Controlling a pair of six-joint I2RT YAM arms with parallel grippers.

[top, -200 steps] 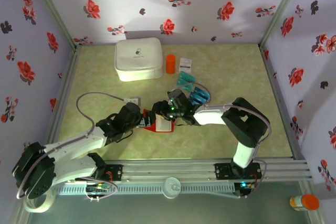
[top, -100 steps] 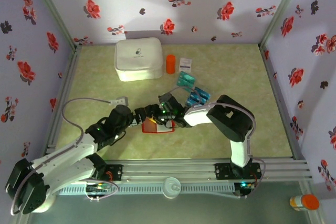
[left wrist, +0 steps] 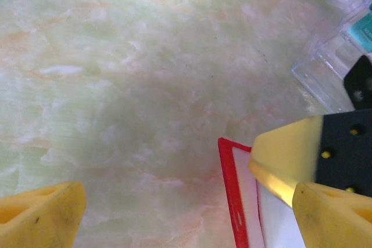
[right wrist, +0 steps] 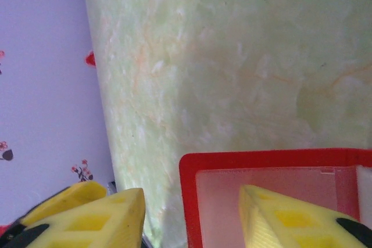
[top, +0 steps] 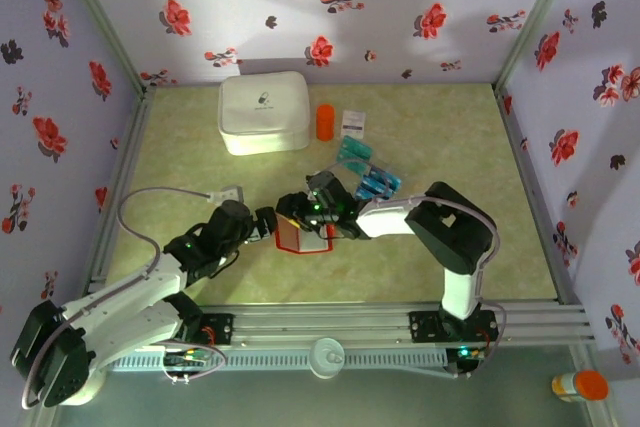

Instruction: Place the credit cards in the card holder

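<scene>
Right pincer: right gripper (right wrist: 192,201), two yellow fingers standing apart, nothing clamped. One fingertip (right wrist: 279,219) hangs over the wallet's pale inside. The other is off past its outer edge, so the red rim runs between them.
Left pincer: left gripper (left wrist: 185,216), yellow fingers spread wide and empty, well above bare table just beside the wallet's left edge.
Landmark: card holder (top: 305,238), a small flat red wallet of soft sheet. It lies open like a book, pale pocket side up, with both grippers crowded at its left end.
Holder, handling: looks light and limp. I judge it would skate on the smooth top or flop shut if nudged. Best pinned flat with one finger near the rim, leaving the pocket mouth free.
Task items: credit cards (top: 380,184), small thin glossy rectangles. The blue ones lie near the wallet on its far-right side, the teal ones a little beyond. I see none in the wallet.
Cards, handling: probably featherlight, stiff and slippery. Lying flat they offer little to pinch from above. Take one across its short width by the two long edges, or tip up an edge first.
Wrapper: clear plastic sleeve (left wrist: 328,74), beyond the wallet toward the cards. I cannot tell whether the cards lie in it or on it.
Surface: green marbled table top (top: 200,167), smooth, under the wallet.
Bystanders: large white rounded case (top: 263,112), orange cylinder (top: 325,122) and small white printed box (top: 352,123), all well beyond the wallet.
</scene>
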